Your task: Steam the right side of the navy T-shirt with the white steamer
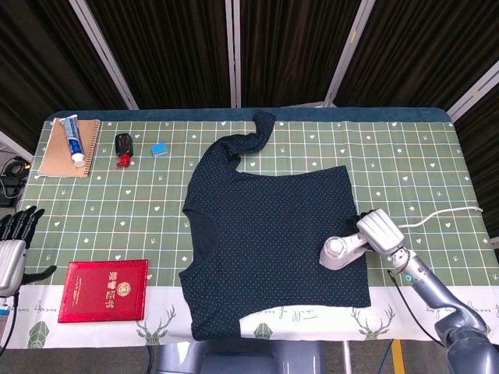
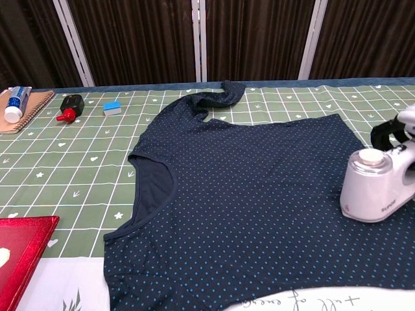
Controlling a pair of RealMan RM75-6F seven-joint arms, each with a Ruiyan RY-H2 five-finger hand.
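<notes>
The navy dotted T-shirt (image 1: 269, 234) (image 2: 246, 194) lies flat on the table, one sleeve bunched toward the back. My right hand (image 1: 379, 231) grips the white steamer (image 1: 340, 252) (image 2: 376, 188), whose head rests on the shirt's right edge near the hem. In the chest view only a bit of that hand (image 2: 405, 126) shows at the frame's right edge. A white cord (image 1: 437, 214) runs from the steamer off to the right. My left hand (image 1: 14, 238) hangs by the table's left edge, fingers apart, holding nothing.
A red booklet (image 1: 104, 290) (image 2: 16, 256) lies at the front left. At the back left are a notebook (image 1: 69, 149) with a toothpaste tube (image 1: 72, 139) on it, a black and red item (image 1: 123, 148) and a small blue block (image 1: 159, 149).
</notes>
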